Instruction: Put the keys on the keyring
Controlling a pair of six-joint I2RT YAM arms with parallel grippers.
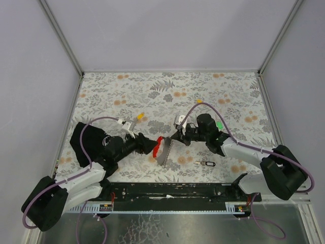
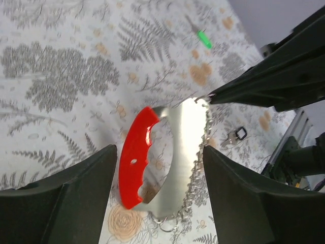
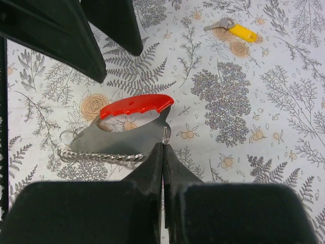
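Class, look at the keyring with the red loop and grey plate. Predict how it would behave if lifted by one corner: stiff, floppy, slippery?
The keyring would probably stay stiff in its main body, since the grey plate looks like flat, shiny metal. That gloss suggests it may be slippery to pinch. The chain along its edge looks loose-linked, so it would likely dangle and swing.

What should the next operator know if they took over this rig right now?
Left gripper: open, short of the keyring without touching it.
Right gripper: shut, tips apparently pinching the keyring's grey corner.
Keys: the black key, yellow key and green key lie loose on the table.
Done: nothing yet, no key shows on the keyring.
Left: pick up each key and thread it on.
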